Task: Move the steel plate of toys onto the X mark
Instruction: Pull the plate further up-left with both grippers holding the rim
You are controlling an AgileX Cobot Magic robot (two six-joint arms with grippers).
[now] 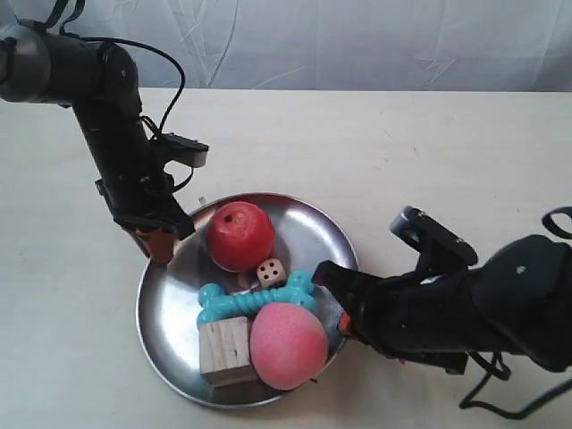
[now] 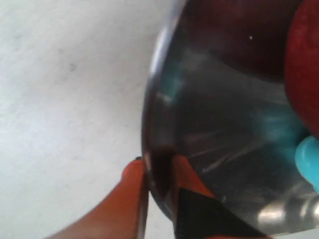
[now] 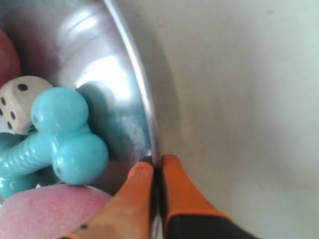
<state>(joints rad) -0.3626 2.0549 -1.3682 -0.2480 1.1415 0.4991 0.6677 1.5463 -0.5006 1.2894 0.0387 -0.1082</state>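
Observation:
The steel plate (image 1: 170,299) is held just above the pale table. It holds a red apple-like ball (image 1: 239,235), a small die (image 1: 272,272), a turquoise bone (image 1: 255,299), a pink egg-shaped ball (image 1: 288,344) and a wooden block (image 1: 224,349). My left gripper (image 1: 161,248) is shut on the plate's far-left rim; its orange fingers pinch the rim (image 2: 149,124) in the left wrist view, one inside and one outside. My right gripper (image 1: 342,320) is shut on the opposite rim (image 3: 135,69), beside the bone (image 3: 65,134) and die (image 3: 20,102). I cannot make out the X mark.
A tiny dark speck (image 1: 200,199) sits on the table just beyond the plate's far rim; what it is I cannot tell. Bare tabletop (image 1: 402,152) spreads around the plate. A wrinkled grey backdrop (image 1: 357,40) closes the far side.

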